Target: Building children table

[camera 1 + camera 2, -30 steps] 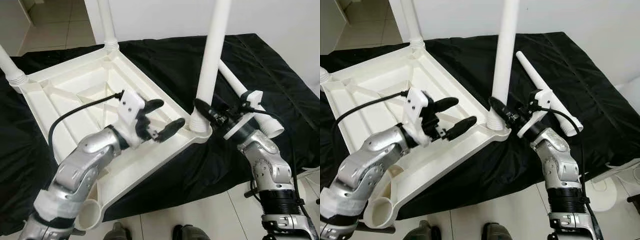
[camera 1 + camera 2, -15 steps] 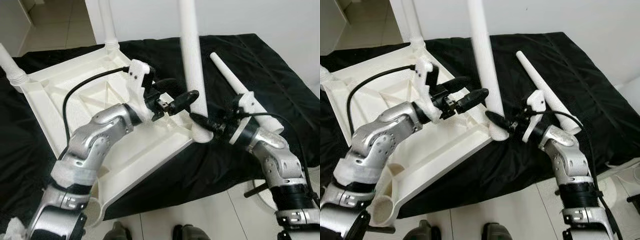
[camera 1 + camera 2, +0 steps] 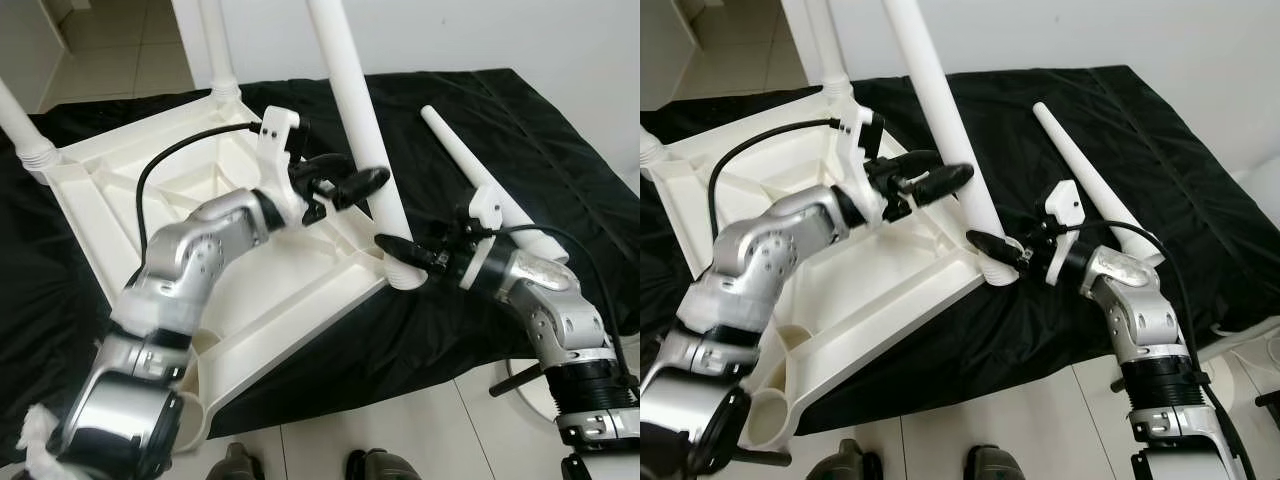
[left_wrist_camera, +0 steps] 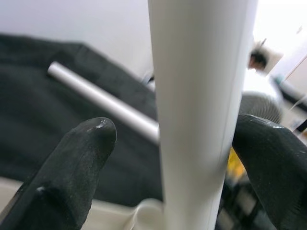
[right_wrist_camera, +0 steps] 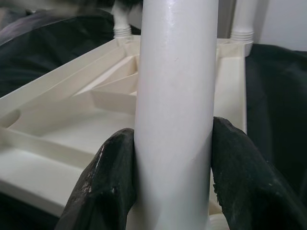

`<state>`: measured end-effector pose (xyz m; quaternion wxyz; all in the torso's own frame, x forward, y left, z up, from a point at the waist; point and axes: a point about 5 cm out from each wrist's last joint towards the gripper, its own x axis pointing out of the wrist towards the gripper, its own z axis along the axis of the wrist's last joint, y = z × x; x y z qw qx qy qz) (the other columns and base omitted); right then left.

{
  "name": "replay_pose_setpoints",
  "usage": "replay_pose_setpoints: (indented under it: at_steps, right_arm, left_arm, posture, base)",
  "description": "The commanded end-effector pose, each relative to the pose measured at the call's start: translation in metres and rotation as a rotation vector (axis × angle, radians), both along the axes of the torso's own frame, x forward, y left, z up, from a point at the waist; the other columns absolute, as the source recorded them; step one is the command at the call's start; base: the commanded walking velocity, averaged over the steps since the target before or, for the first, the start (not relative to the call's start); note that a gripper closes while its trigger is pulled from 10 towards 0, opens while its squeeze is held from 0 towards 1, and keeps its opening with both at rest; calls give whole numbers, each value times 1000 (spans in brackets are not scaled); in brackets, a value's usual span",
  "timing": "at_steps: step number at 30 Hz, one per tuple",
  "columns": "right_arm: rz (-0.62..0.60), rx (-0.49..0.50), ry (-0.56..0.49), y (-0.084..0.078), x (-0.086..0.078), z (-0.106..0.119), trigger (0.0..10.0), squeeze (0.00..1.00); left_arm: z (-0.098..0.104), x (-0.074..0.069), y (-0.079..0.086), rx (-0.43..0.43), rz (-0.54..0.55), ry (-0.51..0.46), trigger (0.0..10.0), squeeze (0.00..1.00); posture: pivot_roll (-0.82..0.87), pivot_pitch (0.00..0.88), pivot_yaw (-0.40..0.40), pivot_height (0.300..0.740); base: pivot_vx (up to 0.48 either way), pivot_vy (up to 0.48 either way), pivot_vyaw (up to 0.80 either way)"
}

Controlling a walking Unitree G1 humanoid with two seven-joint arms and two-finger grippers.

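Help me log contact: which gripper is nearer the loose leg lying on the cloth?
Right. The right gripper sits beside the loose leg; the left gripper is farther away.

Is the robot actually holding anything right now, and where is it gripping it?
Yes: the right gripper clamps the white table leg near its base, by the corner socket. The left gripper straddles the same leg higher up, with one finger apart from it.

One white tabletop [image 3: 120, 190], inverted. Four white legs: three standing in corner sockets [image 3: 358, 120] [image 3: 215, 45] [image 3: 20, 125], one lying loose [image 3: 480, 180] on the cloth. One black cloth [image 3: 520, 120]. Two grippers [image 3: 362, 186] [image 3: 392, 248]. One empty socket [image 3: 765, 418].
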<state>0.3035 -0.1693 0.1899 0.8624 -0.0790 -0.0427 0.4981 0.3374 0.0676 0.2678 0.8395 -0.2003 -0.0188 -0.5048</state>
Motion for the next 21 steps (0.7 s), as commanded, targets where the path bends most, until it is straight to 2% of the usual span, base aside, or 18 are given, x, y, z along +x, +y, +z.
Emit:
replay_pose_setpoints:
  at_steps: [1, 4, 5, 7, 12, 13, 14, 15, 21]
  right_arm:
    - [14, -32, -2, -1, -2, -3, 10000, 0]
    - [16, -36, -2, -1, -3, -4, 10000, 0]
    - [24, -58, 2, -4, -5, -8, 10000, 0]
    - [28, -66, 9, -6, -7, -9, 10000, 0]
    - [27, -70, 10, -8, -8, -10, 10000, 0]
    - [26, -71, 10, -8, -9, -11, 10000, 0]
    - [26, -71, 10, -8, -9, -11, 10000, 0]
    - [25, -76, 7, -8, -9, -12, 10000, 0]
    - [23, -81, 5, -9, -9, -12, 10000, 0]
  left_arm:
    - [4, -2, 1, -59, -103, 2, 10000, 0]
    - [7, 1, 3, -80, -104, 14, 10000, 0]
    - [15, 7, 8, -139, -114, 48, 10000, 0]
    - [20, 10, 11, -172, -121, 62, 10000, 0]
    - [24, 12, 13, -209, -140, 82, 10000, 0]
    - [26, 12, 14, -236, -154, 93, 3412, 0]
    - [28, 13, 14, -254, -164, 102, 3412, 0]
    - [28, 12, 15, -265, -177, 101, 0, 0]
    - [30, 9, 12, -262, -207, 95, 0, 0]
  posture:
    - [-94, 109, 43, 740]
    - [-95, 112, 45, 740]
    - [-95, 114, 49, 740]
    - [-96, 114, 51, 740]
    - [-98, 113, 53, 740]
    - [-99, 111, 57, 740]
    - [-99, 111, 57, 740]
    - [-100, 111, 58, 740]
    - [-101, 108, 60, 740]
  base:
    - [0, 0, 0]
    - [0, 0, 0]
    - [0, 0, 0]
    - [0, 0, 0]
    - [0, 0, 0]
    - [0, 0, 0]
    - [0, 0, 0]
    - [0, 0, 0]
    - [0, 0, 0]
